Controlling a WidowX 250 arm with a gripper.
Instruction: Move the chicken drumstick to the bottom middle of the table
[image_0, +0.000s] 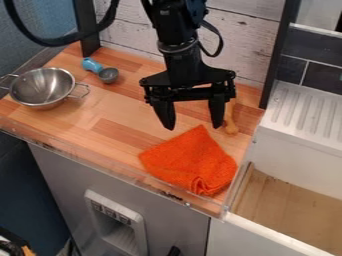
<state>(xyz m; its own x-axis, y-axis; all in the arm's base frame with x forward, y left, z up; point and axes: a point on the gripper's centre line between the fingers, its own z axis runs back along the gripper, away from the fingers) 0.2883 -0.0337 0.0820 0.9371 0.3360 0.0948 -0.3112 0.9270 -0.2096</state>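
Observation:
My black gripper hangs over the right half of the wooden table, open, with nothing between its fingers. The chicken drumstick lies just to the right of the gripper's right finger, near the table's right side. Its narrow end points toward the back, and its upper part is partly hidden behind the gripper.
An orange cloth lies crumpled in front of the gripper at the front right. A metal colander and a blue-handled scoop sit at the left. A clear rim edges the front; a white sink unit stands right.

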